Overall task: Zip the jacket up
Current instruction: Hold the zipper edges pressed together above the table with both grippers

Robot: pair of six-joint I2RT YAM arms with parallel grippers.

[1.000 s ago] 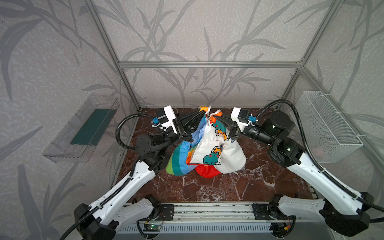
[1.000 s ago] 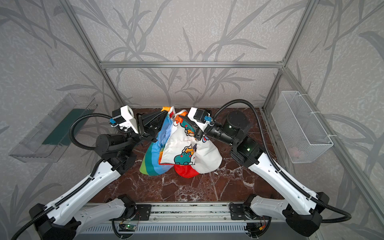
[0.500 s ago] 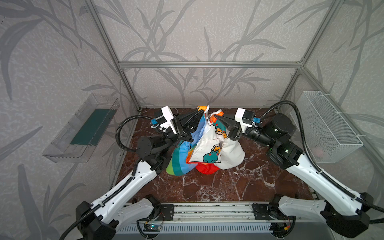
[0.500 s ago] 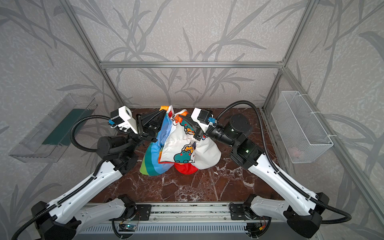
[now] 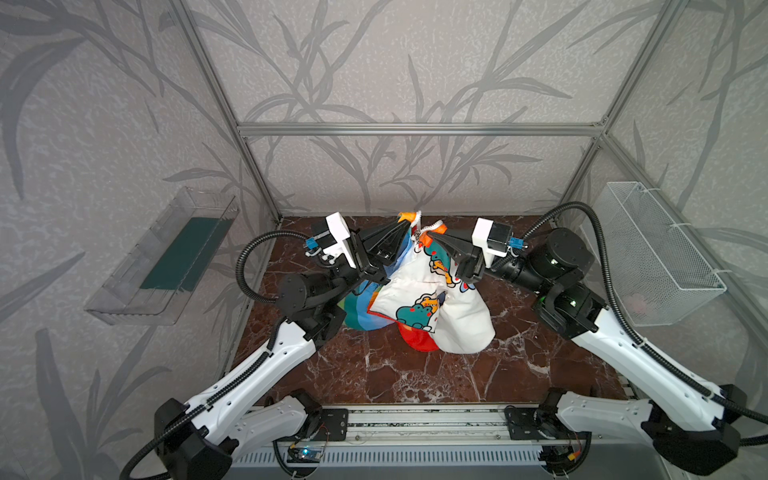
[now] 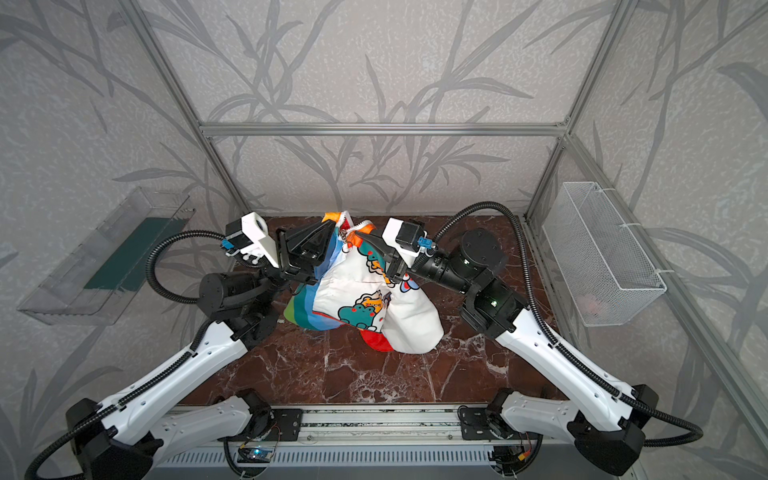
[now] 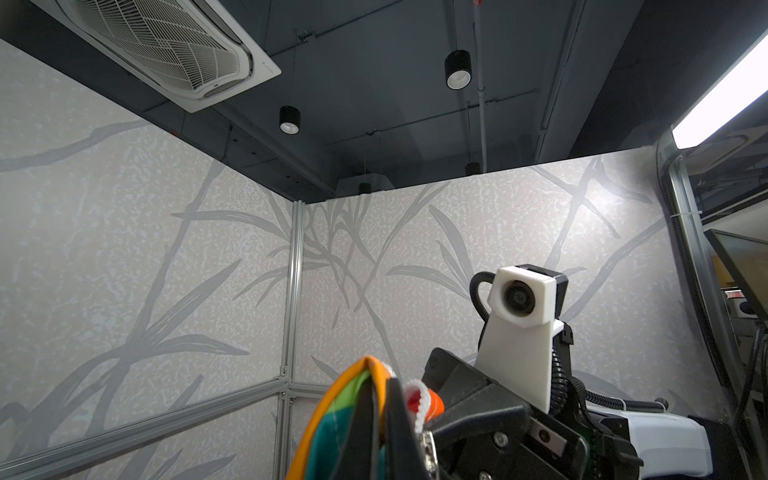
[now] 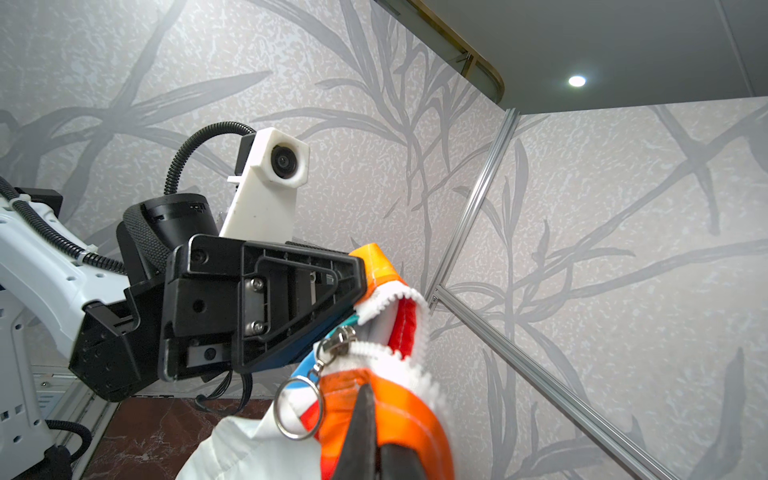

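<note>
Left fingers [image 5: 388, 240] pinched shut on the jacket's [image 5: 419, 286] orange-trimmed edge, right fingers [image 5: 449, 246] clamped opposite. Padded jacket hangs bunched between them, red end clear of the marble bench [image 5: 374, 374], metal ring pull [image 8: 297, 409] dangling.

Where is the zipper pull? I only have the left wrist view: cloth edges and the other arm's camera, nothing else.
Observer: The right wrist view shows it. The ring pull hangs free from its slider, near the lifted end.
Operator: What are the grippers holding, then?
Observer: Each is shut on one edge of the jacket, the left gripper on one side of the opening and the right gripper on the orange edge beside the ring. Neither holds the ring.
Operator: Is the jacket fully off the surface?
Observer: Yes. In both top views its lower end, with the red hood, hangs above the table.
</note>
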